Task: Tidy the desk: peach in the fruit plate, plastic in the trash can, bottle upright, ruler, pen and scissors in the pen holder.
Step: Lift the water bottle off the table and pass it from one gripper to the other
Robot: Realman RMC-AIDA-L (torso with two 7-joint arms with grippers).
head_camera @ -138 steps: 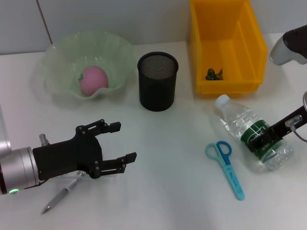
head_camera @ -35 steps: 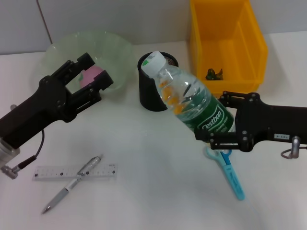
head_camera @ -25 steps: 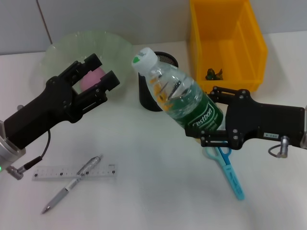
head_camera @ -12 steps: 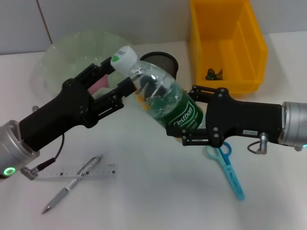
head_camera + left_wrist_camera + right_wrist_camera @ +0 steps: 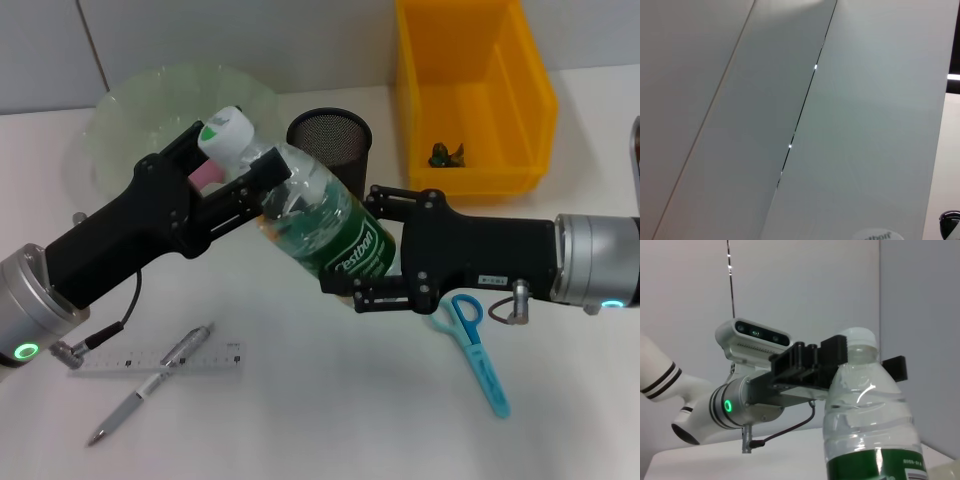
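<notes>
Pen (image 5: 150, 397): lies loose on the desk nearest the robot, crossing the ruler; not yet in the holder.
Ruler (image 5: 115, 362): flat on the desk under the pen, also left to do.
Scissors (image 5: 472, 347): flat on the desk just beside the right arm, left to do.
Right gripper (image 5: 345, 258): clamped round the labelled lower body of the bottle, carrying it above the desk.
Bottle (image 5: 310, 220): in the air, tilted with its cap toward the left arm; not yet upright on the desk, so this step is in hand.
Left gripper (image 5: 225, 150): fingers apart on either side of the bottle's neck and cap, not visibly pressing, judged a hand-over or a steadying grasp.
Pen holder (image 5: 330, 135): upright behind the bottle; nothing seen in it.
Fruit plate (image 5: 115, 115): holds the pink peach (image 5: 207, 175), glimpsed between the left fingers; that part looks done.
Trash can (image 5: 470, 90): yellow bin at the far right, a small crumpled scrap inside, likely the plastic; looks done.
</notes>
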